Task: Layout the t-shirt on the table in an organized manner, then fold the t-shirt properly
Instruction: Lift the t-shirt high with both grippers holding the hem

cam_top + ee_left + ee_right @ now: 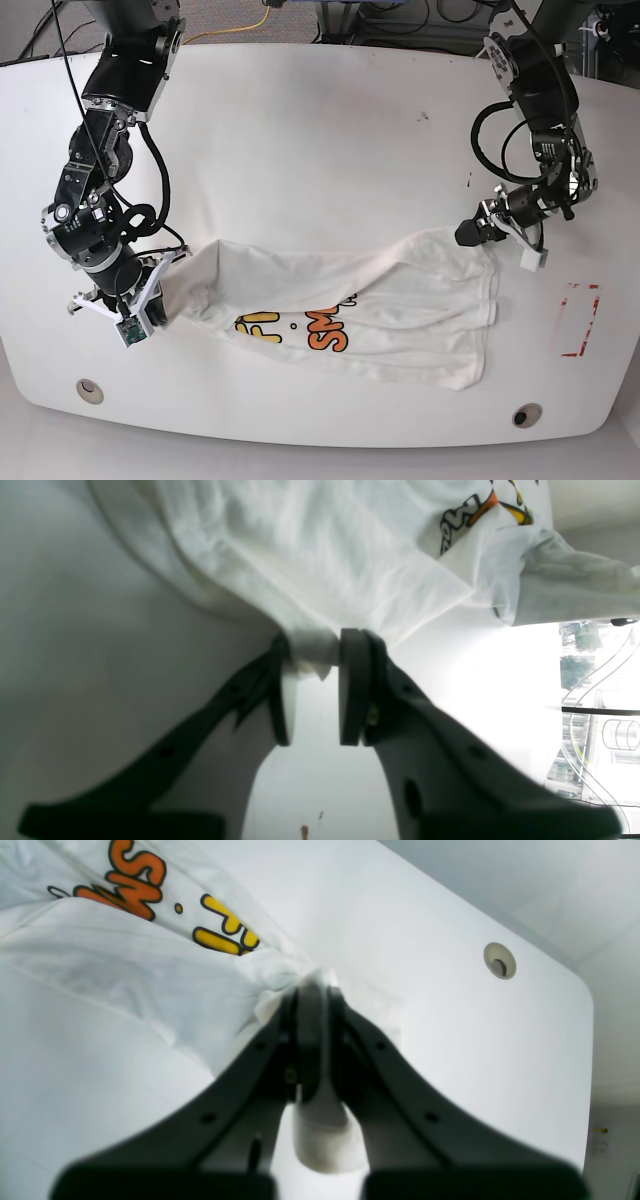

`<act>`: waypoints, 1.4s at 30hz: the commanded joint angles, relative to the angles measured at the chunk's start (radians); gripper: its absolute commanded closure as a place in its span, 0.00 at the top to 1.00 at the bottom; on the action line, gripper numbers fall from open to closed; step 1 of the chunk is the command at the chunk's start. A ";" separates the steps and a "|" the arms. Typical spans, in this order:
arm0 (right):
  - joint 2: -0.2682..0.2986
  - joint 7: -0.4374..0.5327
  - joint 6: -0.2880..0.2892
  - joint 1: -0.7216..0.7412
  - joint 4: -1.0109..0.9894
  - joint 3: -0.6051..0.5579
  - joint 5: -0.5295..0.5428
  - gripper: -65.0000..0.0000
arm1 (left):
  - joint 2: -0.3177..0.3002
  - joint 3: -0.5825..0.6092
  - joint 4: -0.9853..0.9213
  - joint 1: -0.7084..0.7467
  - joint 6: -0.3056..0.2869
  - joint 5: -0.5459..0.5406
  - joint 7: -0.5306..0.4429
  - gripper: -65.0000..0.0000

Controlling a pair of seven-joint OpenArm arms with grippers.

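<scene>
Across the near half of the white tabletop (330, 150), the white printed t-shirt (400, 310) lies partly spread, its orange and yellow letters (328, 328) at six o'clock of centre in the base view. At nine o'clock, the right gripper (320, 990) is closed on a bunched end of the cloth. At three o'clock, the left gripper (315, 647) has a corner of the fabric between its fingers; the left wrist view is soft there, so how firmly it is pinched is hard to say.

The step in hand looks like drawing one side over the body, with part of the print already covered. Done well, both grippers would take up the slack evenly, lift just enough to clear the lower layer, and travel together towards six o'clock. Lowering the edge before release should keep it straight; uneven pull could skew the print or drag the bottom layer.
</scene>
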 commanded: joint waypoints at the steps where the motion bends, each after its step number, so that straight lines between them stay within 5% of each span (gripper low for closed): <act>1: 0.012 0.026 -0.002 0.026 0.014 0.004 0.013 0.00 | -0.005 0.002 0.009 -0.015 -0.001 -0.014 -0.004 0.08; 3: 0.012 0.026 -0.002 0.026 0.016 0.004 0.013 0.00 | -0.005 0.002 0.009 -0.014 -0.001 -0.017 -0.009 0.00; 13: 0.010 0.026 -0.002 0.026 0.017 0.004 0.015 0.00 | -0.005 0.000 0.031 -0.018 -0.001 -0.023 -0.038 0.00; 26: 0.010 0.023 -0.004 0.022 0.102 0.006 0.015 0.00 | -0.011 0.005 0.424 -0.031 -0.001 -0.022 0.000 0.00; 42: 0.041 0.025 -0.008 0.213 -0.002 0.006 0.005 0.00 | -0.071 0.106 0.606 -0.307 0.024 0.007 0.048 0.00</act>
